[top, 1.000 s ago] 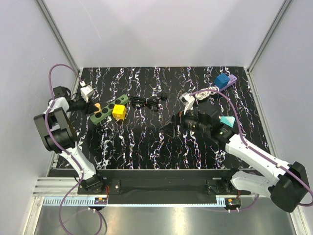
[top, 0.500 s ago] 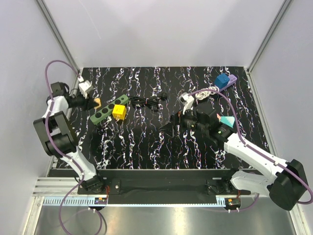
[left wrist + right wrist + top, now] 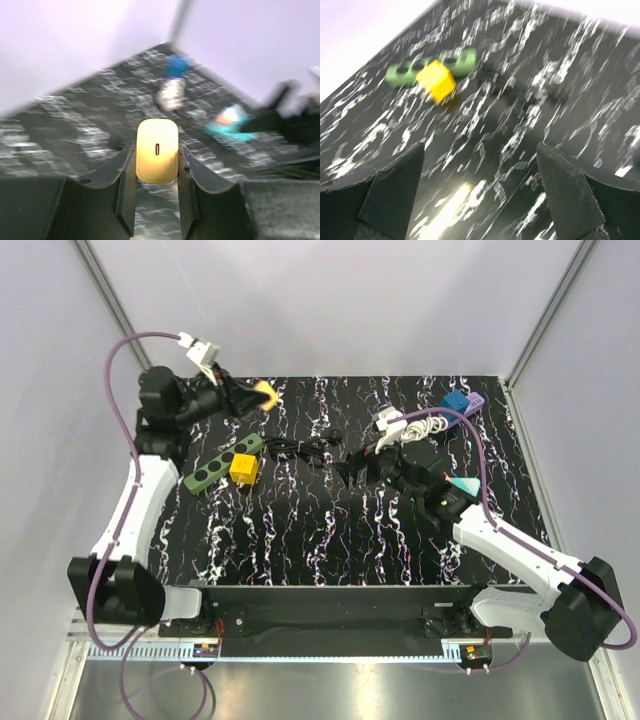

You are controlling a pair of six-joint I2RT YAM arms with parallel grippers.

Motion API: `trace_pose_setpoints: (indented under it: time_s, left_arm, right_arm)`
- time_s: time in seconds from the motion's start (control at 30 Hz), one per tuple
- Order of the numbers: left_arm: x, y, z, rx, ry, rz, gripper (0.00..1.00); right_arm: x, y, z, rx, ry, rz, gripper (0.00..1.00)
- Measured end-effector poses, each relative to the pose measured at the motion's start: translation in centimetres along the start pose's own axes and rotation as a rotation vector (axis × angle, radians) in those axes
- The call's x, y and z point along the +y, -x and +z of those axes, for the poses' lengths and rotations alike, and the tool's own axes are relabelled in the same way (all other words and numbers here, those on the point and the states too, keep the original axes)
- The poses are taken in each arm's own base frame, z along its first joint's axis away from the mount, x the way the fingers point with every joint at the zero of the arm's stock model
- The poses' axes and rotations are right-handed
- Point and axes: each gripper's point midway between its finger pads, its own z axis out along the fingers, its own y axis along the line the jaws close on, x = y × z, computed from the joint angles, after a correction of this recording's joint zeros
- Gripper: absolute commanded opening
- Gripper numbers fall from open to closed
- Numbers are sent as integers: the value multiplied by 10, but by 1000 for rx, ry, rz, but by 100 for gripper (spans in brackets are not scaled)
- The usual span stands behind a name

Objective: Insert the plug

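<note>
My left gripper [image 3: 252, 395] is raised high over the back left of the table and is shut on a pale orange plug [image 3: 267, 394]; in the left wrist view the plug [image 3: 157, 157] sits squeezed between the two fingers. The green power strip [image 3: 222, 464] lies on the left of the black marbled table with a yellow cube plug [image 3: 243, 468] beside it. Both show blurred in the right wrist view, the strip [image 3: 433, 68] and the cube [image 3: 435, 80]. My right gripper [image 3: 355, 472] is open and empty above the table's middle.
A black cable [image 3: 305, 448] lies just right of the strip. A blue plug [image 3: 455, 403] with a coiled white cord [image 3: 418, 426] sits at the back right, and a teal piece [image 3: 464, 485] lies by the right arm. White walls enclose the table.
My left arm has swung up and to the right, lifting the orange plug from beside the strip's left end to high over the back left. My right gripper moved slightly back.
</note>
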Motion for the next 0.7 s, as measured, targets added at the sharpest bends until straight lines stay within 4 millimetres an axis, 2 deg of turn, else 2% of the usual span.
trace_pose_setpoints:
  time_s: [0.1, 0.17, 0.3, 0.53, 0.7]
  left_arm:
    - [-59, 3, 4, -28, -71, -159, 0]
    - [-84, 16, -1, -57, -106, -258, 0]
    - [-107, 36, -12, -134, -131, -392, 0]
    - [-149, 17, -7, -92, -226, -591, 0]
    - [-169, 16, -5, -75, -280, -638, 0]
  right_arm:
    - [4, 26, 5, -111, 23, -121, 100]
    - [16, 47, 5, -216, 66, -215, 100]
    - [42, 69, -3, -373, 165, -353, 100]
    - [91, 98, -23, -554, 331, -490, 100]
    - [120, 113, -36, -639, 398, -551, 100]
